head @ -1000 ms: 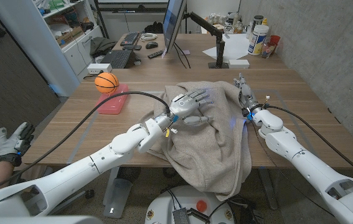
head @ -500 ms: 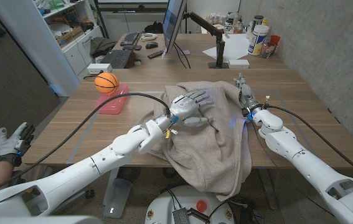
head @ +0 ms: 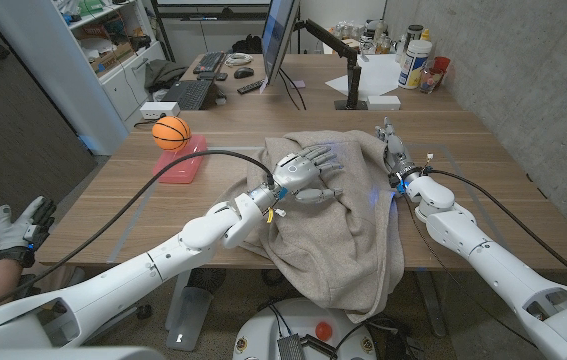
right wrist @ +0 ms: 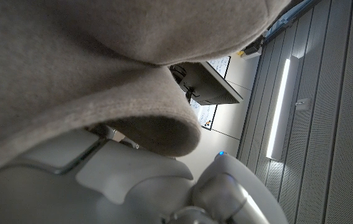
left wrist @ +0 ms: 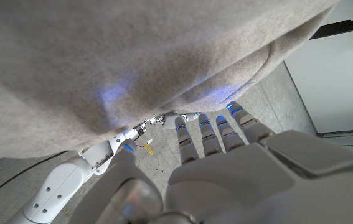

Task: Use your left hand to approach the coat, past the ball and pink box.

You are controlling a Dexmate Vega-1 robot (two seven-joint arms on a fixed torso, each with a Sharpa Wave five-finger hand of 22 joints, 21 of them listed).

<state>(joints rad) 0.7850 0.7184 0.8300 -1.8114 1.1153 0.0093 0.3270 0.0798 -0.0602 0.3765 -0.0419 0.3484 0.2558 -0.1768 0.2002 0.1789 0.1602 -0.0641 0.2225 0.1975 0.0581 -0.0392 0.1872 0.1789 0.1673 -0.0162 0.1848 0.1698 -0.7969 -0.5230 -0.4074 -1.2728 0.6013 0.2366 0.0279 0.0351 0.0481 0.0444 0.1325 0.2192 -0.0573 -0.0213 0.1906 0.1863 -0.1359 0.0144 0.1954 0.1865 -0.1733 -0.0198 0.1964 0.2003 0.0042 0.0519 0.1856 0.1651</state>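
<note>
- Head view: the left hand [head: 303, 172], fingers spread and holding nothing, lies over the beige coat [head: 338, 225] draped across the bench [head: 123, 205] edge.
- The ball [head: 171, 132] and pink box [head: 181, 164] sit well behind it, leftward.
- Right hand [head: 395, 152] stands at the coat's edge; it is open, holding nothing.
- Left wrist view: fingers [left wrist: 210, 134] apart against the coat [left wrist: 132, 56] fabric.

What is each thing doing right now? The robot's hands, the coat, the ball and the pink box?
left hand: over the coat, fingers spread, holding nothing.
right hand: at the coat's edge, fingers up; holding nothing.
coat: crumpled on the table, partly hanging over the front edge.
ball: sitting on the pink box's far end, untouched.
pink box: lying flat on the table, untouched.
</note>
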